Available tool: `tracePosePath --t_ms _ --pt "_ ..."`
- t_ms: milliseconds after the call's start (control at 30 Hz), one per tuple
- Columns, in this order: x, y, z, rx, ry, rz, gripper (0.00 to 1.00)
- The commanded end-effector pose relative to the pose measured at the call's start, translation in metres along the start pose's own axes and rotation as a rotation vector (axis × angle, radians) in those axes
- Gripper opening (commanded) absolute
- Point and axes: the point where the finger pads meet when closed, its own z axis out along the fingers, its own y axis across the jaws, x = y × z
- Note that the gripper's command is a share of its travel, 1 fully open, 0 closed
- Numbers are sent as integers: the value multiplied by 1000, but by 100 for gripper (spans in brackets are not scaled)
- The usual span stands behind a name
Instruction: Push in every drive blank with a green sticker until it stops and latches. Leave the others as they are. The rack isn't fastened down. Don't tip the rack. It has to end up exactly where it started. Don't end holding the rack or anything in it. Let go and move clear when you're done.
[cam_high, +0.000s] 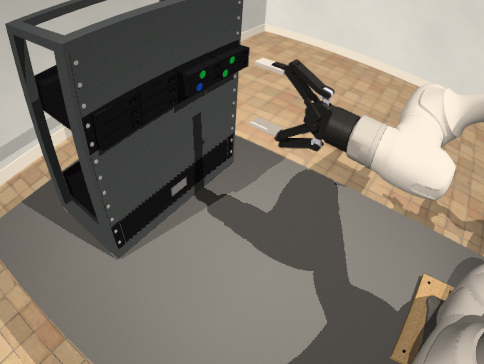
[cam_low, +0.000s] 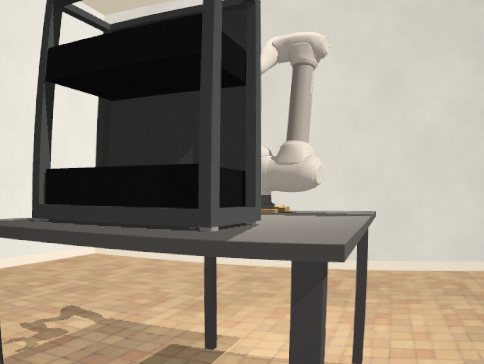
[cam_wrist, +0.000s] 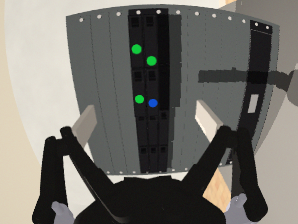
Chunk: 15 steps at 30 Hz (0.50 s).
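Note:
A dark grey rack (cam_high: 135, 120) stands upright on the grey table. Its upper black drive row holds a block of blanks that sticks out at the right end. Three of these blanks carry green stickers (cam_high: 202, 74) (cam_high: 232, 59) (cam_high: 225, 73). One carries a blue sticker (cam_high: 199, 87). The wrist view shows the rack front (cam_wrist: 160, 90) with the green stickers (cam_wrist: 136, 48) (cam_wrist: 150, 60) (cam_wrist: 139, 99) and the blue sticker (cam_wrist: 153, 103). My gripper (cam_high: 262, 93) is open and empty. It hangs in the air to the right of the rack, pointing at the front, apart from it.
A lower black unit (cam_high: 175, 190) sits in the rack's bottom bay. The arm's wooden base plate (cam_high: 417, 320) is at the table's near right. In the exterior view the rack (cam_low: 145, 115) hides the gripper; only the arm (cam_low: 295, 115) shows behind it.

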Motion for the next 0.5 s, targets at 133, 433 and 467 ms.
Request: tracePosePath --t_ms 133,433,467 --pt "-16 -1 30 2 4 -1 100" --pt "-38 -2 70 2 4 -1 100" --pt "-40 -2 73 2 4 -1 100"
